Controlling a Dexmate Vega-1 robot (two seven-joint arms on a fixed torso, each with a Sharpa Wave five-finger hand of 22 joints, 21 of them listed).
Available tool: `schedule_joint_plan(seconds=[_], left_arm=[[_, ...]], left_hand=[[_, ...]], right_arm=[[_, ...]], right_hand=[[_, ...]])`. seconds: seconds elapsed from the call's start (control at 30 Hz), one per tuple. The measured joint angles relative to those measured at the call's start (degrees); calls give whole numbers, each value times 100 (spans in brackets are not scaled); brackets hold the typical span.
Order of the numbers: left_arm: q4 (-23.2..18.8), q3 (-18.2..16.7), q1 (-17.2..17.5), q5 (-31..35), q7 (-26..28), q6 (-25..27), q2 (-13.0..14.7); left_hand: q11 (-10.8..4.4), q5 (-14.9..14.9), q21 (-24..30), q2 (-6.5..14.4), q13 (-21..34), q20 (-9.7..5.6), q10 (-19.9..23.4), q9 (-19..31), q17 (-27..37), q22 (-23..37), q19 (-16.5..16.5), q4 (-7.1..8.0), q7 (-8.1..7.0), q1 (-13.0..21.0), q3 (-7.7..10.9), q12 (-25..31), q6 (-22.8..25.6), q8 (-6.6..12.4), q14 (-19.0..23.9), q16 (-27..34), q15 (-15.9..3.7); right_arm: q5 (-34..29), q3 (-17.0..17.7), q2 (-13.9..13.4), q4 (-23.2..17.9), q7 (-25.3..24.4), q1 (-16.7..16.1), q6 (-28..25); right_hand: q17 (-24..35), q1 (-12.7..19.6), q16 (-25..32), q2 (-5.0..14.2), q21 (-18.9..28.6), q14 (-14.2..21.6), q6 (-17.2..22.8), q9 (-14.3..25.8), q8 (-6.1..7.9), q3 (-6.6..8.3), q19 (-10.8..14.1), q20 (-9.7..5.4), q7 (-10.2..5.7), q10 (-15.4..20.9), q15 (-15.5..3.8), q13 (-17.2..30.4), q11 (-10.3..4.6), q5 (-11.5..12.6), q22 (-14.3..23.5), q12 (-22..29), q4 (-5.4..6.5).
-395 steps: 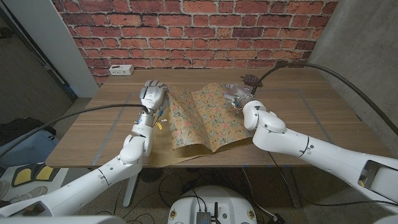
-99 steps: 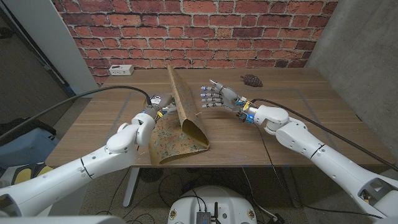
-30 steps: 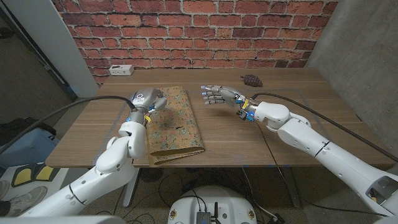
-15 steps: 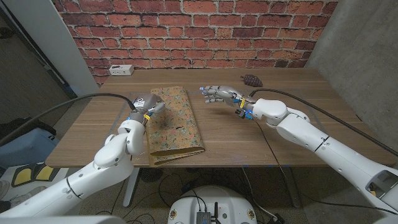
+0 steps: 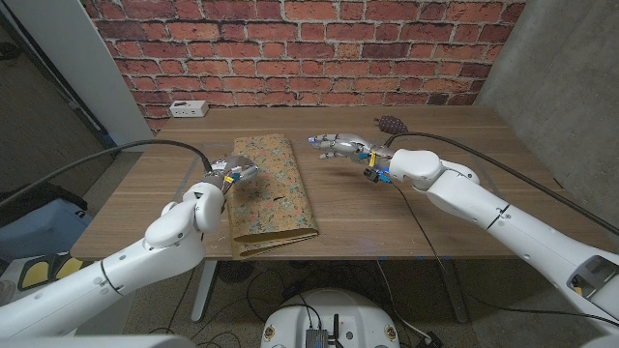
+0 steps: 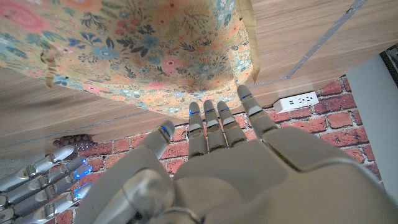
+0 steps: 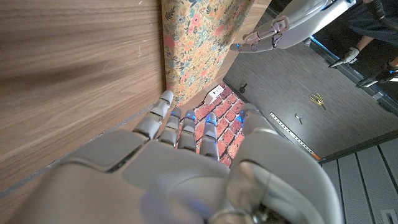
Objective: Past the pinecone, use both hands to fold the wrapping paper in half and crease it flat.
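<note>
Both hands, left hand [image 5: 235, 172] and right hand [image 5: 338, 146], now hover spread and empty since laying the wrapping paper [image 5: 268, 188] folded; creasing remains.

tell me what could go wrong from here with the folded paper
The folded wrapping paper overhangs the table's near edge, so a hard press from the left hand might slide it off. The right hand hovers off the sheet, so the fold may spring open unless it helps crease.

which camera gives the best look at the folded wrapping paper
The head view: the whole folded wrapping paper lies in sight on the table. The left wrist view shows its floral surface close up, cropped; the right wrist view shows one end.
</note>
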Motion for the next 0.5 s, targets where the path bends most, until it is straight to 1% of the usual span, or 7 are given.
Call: schedule_joint_plan(seconds=[0.1,0.2,0.23,0.3,0.37,0.4,0.5], left_arm=[[17,212,-214,-55,-107,86,99],[20,336,-339,-79,-326,245,149],[23,474,-470,-80,-384,281,188],[25,606,-598,-80,-504,370,226],[26,681,-668,-80,-628,478,247],[27,774,-761,-80,-676,520,273],[30,870,-850,-80,-811,643,294]], left_hand=[[-14,0,-83,-5,-44,-28,-105,0,0,0,-111,42,-47,-54,-25,0,-126,0,-93,0,12],[-17,0,-144,-39,-75,-48,-145,0,0,0,-209,117,-24,-125,-59,0,-167,0,-151,0,11],[-17,0,-148,-28,-75,-49,-145,0,0,1,-210,132,-23,-143,-74,0,-167,12,-151,0,11],[-14,0,-165,-79,-94,-49,-140,0,0,9,-209,172,0,-242,-113,29,-140,62,-158,4,-1],[9,0,-165,-117,-113,-52,-6,0,0,17,-206,211,38,-324,-153,95,-36,91,-31,50,-18],[24,0,-165,-138,-125,-81,52,1,1,17,-151,211,57,-348,-153,113,11,112,30,50,-2],[77,0,-165,-177,-151,-54,198,1,-10,17,100,235,140,-445,-176,155,149,134,215,89,62]], right_arm=[[-93,-33,0,-4,30,45,-74],[-130,-66,5,-4,40,84,-97],[-173,-75,10,-4,48,97,-120],[-222,-102,24,1,59,132,-144],[-255,-129,38,10,65,164,-161],[-307,-155,50,20,77,197,-187],[-368,-229,88,47,88,286,-217]], right_hand=[[0,0,0,0,0,-6,0,0,0,23,-48,-13,0,-21,6,0,21,0,0,0,23],[0,0,0,0,0,-12,0,0,0,23,-48,-13,0,-21,0,0,21,0,0,0,23],[1,0,0,0,0,-27,0,0,0,23,-48,-13,0,-21,-14,0,21,0,0,0,23],[0,0,0,0,0,-46,0,0,0,23,-64,-28,0,-43,-14,0,-1,0,0,0,23],[1,0,0,0,0,-97,0,0,0,44,-89,-53,0,-52,-23,0,-10,0,1,0,44],[1,0,0,0,0,-110,0,0,0,44,-108,-69,0,-64,-35,0,-22,0,1,0,44],[1,0,0,0,0,-182,-22,0,0,88,-183,-107,-22,-105,-107,0,-64,-33,1,0,88]])
